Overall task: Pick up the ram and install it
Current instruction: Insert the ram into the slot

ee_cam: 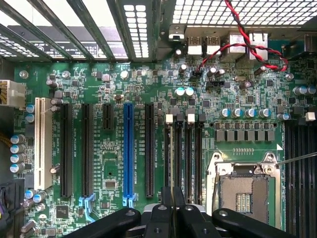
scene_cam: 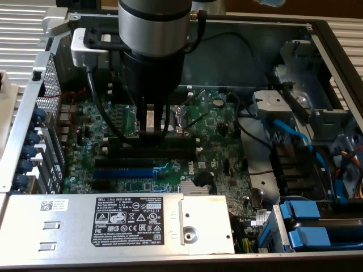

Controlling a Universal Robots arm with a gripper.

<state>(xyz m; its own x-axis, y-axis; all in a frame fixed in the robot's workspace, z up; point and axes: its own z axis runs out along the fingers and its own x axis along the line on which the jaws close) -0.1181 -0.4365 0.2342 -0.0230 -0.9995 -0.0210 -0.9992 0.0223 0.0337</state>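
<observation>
Arm [scene_cam: 153, 34] vertical over motherboard [scene_cam: 218, 156] | tool [ee_cam: 173, 201] fingers pressed together | tip over black memory slots [ee_cam: 183, 148]

We see a glossy green motherboard [scene_cam: 187, 156] inside a case [scene_cam: 20, 113] of dull grey sheet metal. The arm [scene_cam: 153, 22] is smooth brushed metal, the gripper [ee_cam: 173, 198] matt black plastic, and a white paper label [scene_cam: 127, 218] sticks to a metal cover [scene_cam: 204, 224].

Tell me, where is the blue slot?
In the exterior view's left half, the long blue plastic slot lies on the green motherboard between long black slots.
</observation>
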